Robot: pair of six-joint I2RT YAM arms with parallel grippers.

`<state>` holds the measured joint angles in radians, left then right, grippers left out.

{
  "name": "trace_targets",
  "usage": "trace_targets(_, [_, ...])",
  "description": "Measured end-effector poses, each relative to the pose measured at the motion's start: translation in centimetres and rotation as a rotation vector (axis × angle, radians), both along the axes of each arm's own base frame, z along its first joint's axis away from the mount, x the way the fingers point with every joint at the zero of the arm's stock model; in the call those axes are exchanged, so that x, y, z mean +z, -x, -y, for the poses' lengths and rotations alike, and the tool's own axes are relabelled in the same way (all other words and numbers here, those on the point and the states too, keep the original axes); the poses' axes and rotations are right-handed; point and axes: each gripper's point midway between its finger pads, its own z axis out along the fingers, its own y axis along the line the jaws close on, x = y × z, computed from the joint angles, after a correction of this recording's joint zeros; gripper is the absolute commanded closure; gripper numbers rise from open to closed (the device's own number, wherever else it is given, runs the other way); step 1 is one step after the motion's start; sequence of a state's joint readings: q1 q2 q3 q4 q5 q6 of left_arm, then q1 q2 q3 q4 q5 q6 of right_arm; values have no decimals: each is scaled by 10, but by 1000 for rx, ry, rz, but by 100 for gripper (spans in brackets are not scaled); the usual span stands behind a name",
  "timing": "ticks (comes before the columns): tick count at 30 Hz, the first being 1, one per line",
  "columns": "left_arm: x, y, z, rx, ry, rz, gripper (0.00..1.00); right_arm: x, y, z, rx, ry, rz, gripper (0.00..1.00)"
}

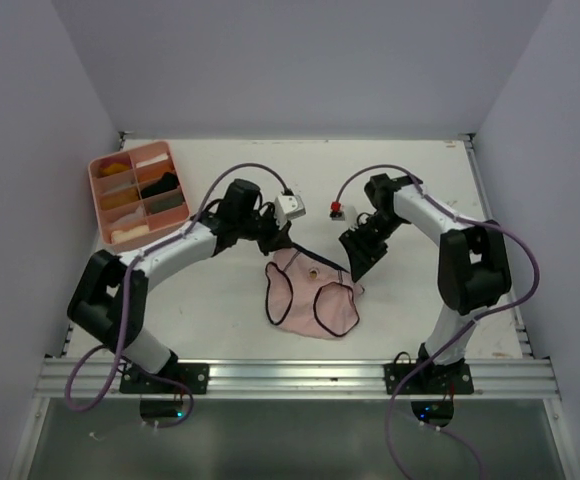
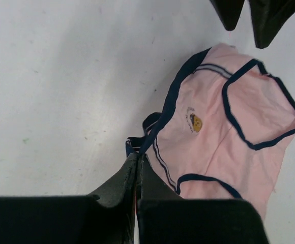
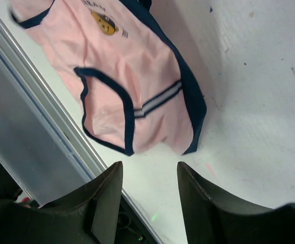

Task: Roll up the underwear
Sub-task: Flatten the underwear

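Observation:
The pale pink underwear (image 1: 310,297) with thin dark edging is held up by its waistband over the white table, partly spread. My left gripper (image 1: 282,243) is at its far left corner. In the left wrist view (image 2: 137,155) the jaws are shut and pinch the dark waistband edge of the underwear (image 2: 224,132). My right gripper (image 1: 355,262) is open and empty, just above the table by the garment's right corner. In the right wrist view (image 3: 149,166) its fingers stand apart, a little short of the underwear (image 3: 132,66). A dark olive-brown cloth (image 1: 168,203) lies in a tray compartment.
A pink plastic compartment tray (image 1: 98,190) with several folded items stands at the back left. The metal rail (image 1: 290,375) runs along the near edge and shows in the right wrist view (image 3: 30,137). Walls enclose the table on three sides.

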<state>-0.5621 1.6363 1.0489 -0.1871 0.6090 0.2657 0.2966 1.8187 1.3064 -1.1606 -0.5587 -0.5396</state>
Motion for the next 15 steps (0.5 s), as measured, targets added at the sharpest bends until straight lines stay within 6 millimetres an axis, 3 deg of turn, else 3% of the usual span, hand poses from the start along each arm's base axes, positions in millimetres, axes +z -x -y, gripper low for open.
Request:
trace_targets(2, [21,0,-5,-10,16,96,100,8,-8,-2,-10,-10,31,54])
trace_targets(4, [29,-1,-7,-27,19,157,100,12,-18,-4,-38,-19,54,57])
trace_targets(8, [5,4,-17,-67,-46,198,100,3,-36,1,-134,-24,43,59])
trace_targets(11, [-17,2,-34,-73,-150,254,100,-19,-51,7,-206,-11,12,59])
trace_targets(15, [-21,-4,-54,-98,-258,368,100,-35,-58,6,-231,-13,-9,61])
